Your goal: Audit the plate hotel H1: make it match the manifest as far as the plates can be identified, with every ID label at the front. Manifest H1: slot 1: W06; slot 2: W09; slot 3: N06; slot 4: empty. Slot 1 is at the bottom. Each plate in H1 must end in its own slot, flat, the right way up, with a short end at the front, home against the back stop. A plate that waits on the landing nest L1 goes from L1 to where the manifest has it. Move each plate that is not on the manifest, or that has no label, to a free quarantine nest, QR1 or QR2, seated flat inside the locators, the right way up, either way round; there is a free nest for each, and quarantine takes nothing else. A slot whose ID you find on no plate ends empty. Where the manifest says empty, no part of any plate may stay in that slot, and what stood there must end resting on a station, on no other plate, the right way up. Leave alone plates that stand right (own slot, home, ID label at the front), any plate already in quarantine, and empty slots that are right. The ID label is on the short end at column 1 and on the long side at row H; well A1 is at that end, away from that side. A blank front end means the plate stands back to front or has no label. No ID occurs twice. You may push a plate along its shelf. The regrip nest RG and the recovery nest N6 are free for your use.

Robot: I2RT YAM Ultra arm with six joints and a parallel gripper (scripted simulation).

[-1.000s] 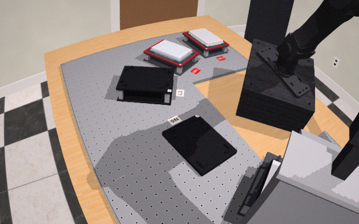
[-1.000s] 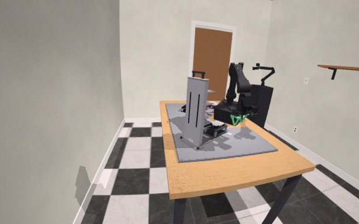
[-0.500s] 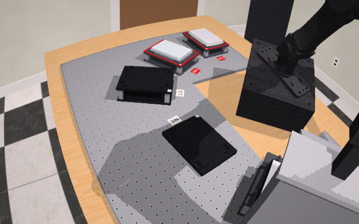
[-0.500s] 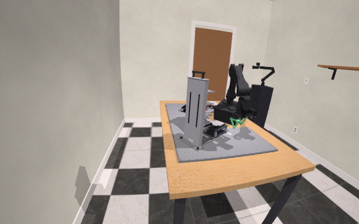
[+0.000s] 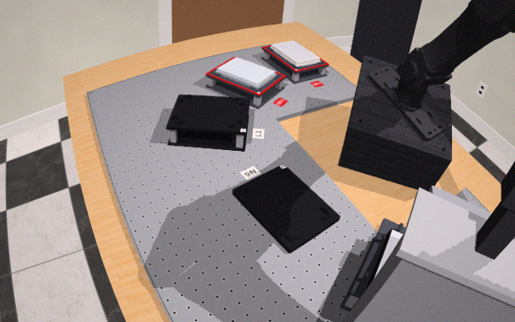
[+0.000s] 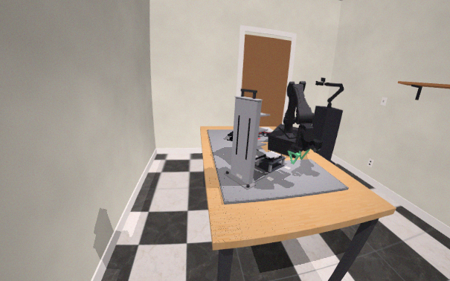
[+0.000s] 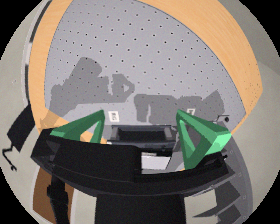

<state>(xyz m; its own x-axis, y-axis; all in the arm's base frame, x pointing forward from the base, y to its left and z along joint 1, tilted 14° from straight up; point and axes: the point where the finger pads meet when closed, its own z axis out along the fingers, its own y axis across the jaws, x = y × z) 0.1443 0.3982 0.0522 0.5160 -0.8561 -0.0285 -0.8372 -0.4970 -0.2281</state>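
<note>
We judge the plates stiff, light and smooth-sided, so we would take one across its long sides, near the middle, and keep it level. Two white plates sit in the red-edged quarantine nests (image 5: 217,77) at the upper centre of the top view, one at (image 5: 245,71) and the other at (image 5: 295,54). The plate hotel (image 6: 245,111) stands tall at mid-frame in the exterior view; its slots face away, so we cannot read any labels. Our claw (image 7: 151,137) has its green fingers spread fully and holds nothing. The arm folds down from its black pedestal (image 5: 354,140), the claw hovering low over the counter (image 6: 302,219), just right of the hotel.
</note>
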